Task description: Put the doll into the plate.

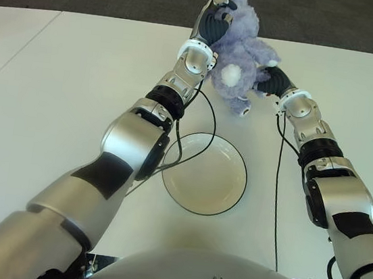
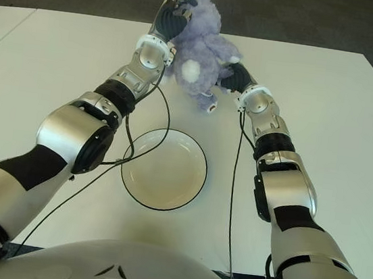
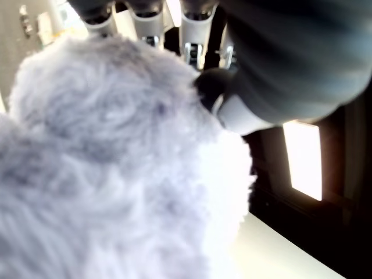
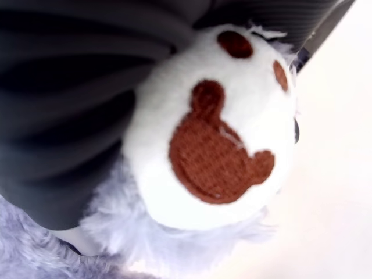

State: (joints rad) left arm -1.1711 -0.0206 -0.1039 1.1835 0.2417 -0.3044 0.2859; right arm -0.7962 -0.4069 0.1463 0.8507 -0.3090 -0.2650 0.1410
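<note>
Doll (image 1: 241, 58), a purple plush one, hangs between both hands at the far side of the white table (image 1: 64, 84), beyond the plate (image 1: 204, 174). Left hand (image 1: 213, 19) is closed on its upper part, right hand (image 1: 270, 80) grips a paw. To do it well, bring both hands together toward the plate, keep it level, and release only above the centre.
</note>
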